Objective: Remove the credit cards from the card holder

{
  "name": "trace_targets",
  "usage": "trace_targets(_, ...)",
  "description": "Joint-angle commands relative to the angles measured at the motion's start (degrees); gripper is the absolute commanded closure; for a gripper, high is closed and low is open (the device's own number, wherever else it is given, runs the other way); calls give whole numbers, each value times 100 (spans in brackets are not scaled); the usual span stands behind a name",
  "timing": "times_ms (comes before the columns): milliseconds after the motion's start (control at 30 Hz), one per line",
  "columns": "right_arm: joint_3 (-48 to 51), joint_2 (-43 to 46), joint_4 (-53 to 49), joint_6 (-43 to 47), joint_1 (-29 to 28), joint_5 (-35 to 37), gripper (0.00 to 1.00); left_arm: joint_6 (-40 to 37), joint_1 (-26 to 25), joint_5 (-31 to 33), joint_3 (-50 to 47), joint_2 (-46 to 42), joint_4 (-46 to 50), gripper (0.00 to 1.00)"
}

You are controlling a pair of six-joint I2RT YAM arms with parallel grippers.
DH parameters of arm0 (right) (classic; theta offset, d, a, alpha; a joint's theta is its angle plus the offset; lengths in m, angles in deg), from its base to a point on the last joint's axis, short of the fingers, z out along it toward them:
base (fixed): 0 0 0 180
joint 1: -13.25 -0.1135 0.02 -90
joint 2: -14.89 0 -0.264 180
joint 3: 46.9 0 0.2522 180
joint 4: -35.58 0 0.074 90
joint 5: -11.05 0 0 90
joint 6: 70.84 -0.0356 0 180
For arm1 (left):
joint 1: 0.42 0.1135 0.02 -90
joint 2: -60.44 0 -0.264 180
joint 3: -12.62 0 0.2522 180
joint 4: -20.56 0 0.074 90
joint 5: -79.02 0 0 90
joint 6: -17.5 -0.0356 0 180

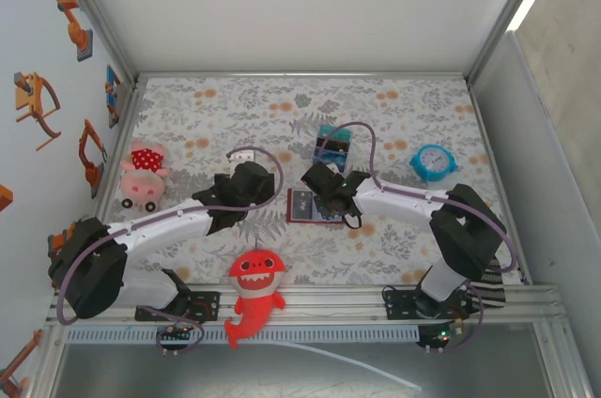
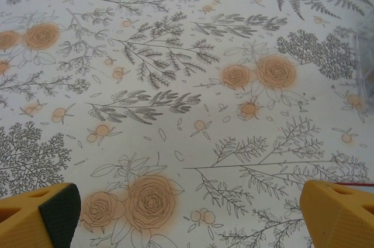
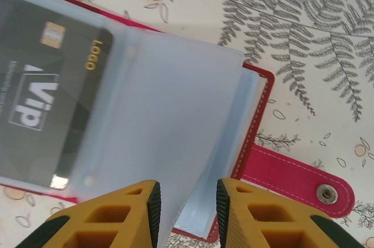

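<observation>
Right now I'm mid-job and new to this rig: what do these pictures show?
Two robot arms stand at a table. One picture looks down from behind them; the other two come from wrist cameras, yellow fingers at the bottom. On it: the open red card holder, a striped block, a blue clock, a pig toy. The left gripper is wide open above the table. The right gripper hovers over the holder's clear sleeves, jaws slightly apart, holding nothing; a dark card sits in one sleeve.
</observation>
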Motion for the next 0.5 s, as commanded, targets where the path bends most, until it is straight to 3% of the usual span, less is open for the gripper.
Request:
trace_targets(0, 88, 76, -159, -209, 113, 151, 68, -362, -113, 49, 54, 115, -209, 3)
trace_targets(467, 121, -372, 112, -193, 220, -139, 68, -351, -299, -202, -82, 573, -263, 3)
